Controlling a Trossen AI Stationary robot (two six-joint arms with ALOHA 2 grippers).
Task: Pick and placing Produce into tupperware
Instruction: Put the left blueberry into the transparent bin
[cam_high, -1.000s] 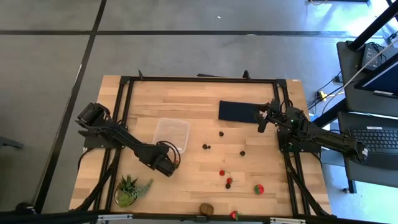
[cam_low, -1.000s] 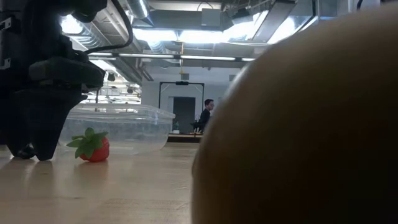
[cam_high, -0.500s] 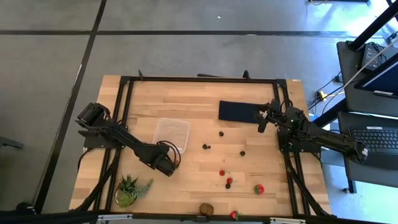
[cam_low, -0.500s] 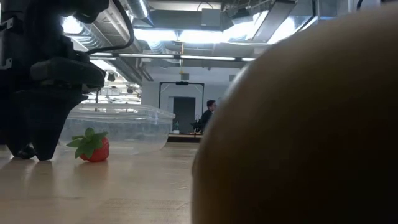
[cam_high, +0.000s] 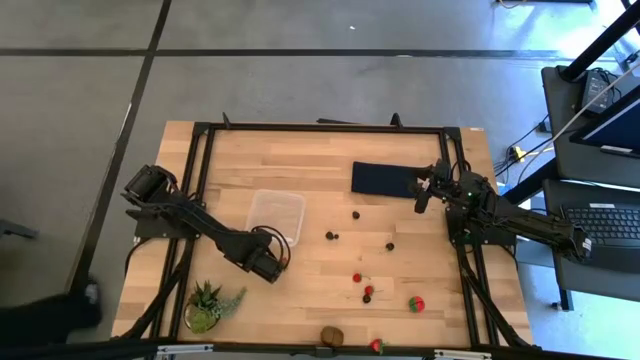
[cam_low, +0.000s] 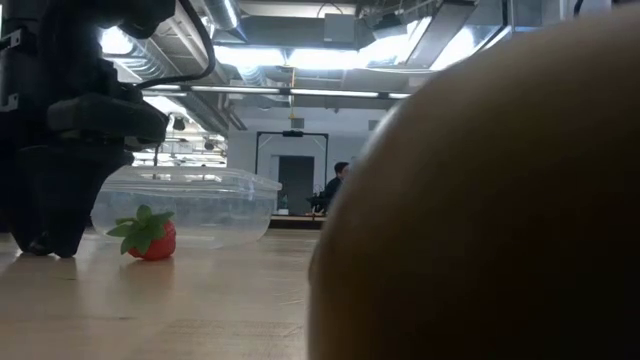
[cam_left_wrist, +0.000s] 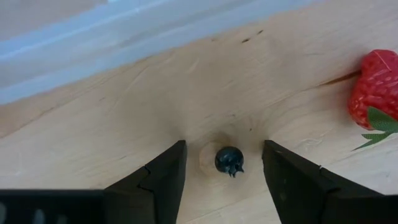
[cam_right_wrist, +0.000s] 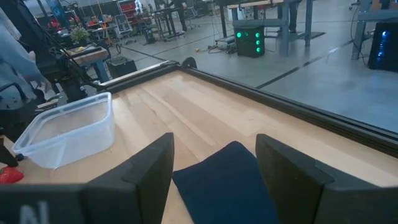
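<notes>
My left gripper (cam_high: 268, 268) points down at the table just near of the clear tupperware (cam_high: 276, 215). It is open, and its fingers (cam_left_wrist: 155, 180) stand on either side of a tiny dark berry (cam_left_wrist: 229, 160) without touching it. A red strawberry (cam_left_wrist: 376, 93) lies on the wood close by. More produce is scattered to the right: dark berries (cam_high: 330, 236), strawberries (cam_high: 416, 303) and a brown kiwi (cam_high: 331, 335) at the near edge. My right gripper (cam_high: 422, 200) waits open and level over the flat dark blue rectangle (cam_high: 385, 180).
A spiky green potted plant (cam_high: 210, 305) stands at the near left corner. The kiwi (cam_low: 480, 200) fills the right half of the low view. A black frame (cam_high: 320, 128) runs around the tabletop. Bare wood lies between the tupperware and the scattered fruit.
My left gripper has stayed in place above the berry, and in the low view its fingers have drawn closer together. The berry and the strawberry lie where they were.
</notes>
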